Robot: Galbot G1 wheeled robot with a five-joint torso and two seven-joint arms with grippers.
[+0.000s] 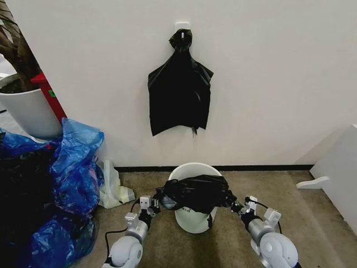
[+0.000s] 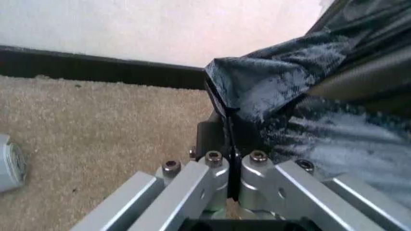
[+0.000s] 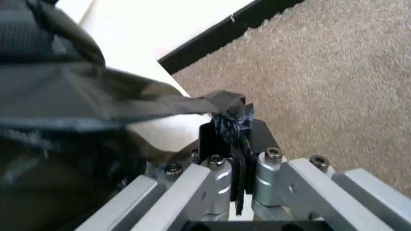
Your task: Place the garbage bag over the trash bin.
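Both claws are on the bag: the left gripper [image 1: 157, 203] has its fingers pinched tight on the left edge of the garbage bag [image 1: 195, 192], and the right gripper [image 1: 235, 204] is clamped just as firmly on the opposite edge, so the glossy black plastic is stretched between them. From the left wrist view the left gripper [image 2: 232, 144] has its jaws closed flat together with a fold of the garbage bag [image 2: 301, 91] caught between them, the film rising up and away from the pinch. Over on the right wrist view it is the same story, the right gripper [image 3: 234, 134] squeezed on a crumpled corner of the garbage bag [image 3: 96, 120], pulled taut. And where is the bag? It hangs across the front part of the trash bin [image 1: 192, 220], draped over the near rim, while the far arc of the cream-white rim shows bare behind it. The bin stands on the carpet [image 1: 312, 223] close to the wall [image 1: 279, 84], and a slice of the trash bin [image 3: 160, 127] peeks under the plastic beside the right claw. Up on the wall a bundle of black bags [image 1: 179, 92] hangs from a hook [image 1: 182, 26], blue plastic bags [image 1: 72, 173] pile up to the left, and a white planter pot [image 1: 28, 111] sits behind them.
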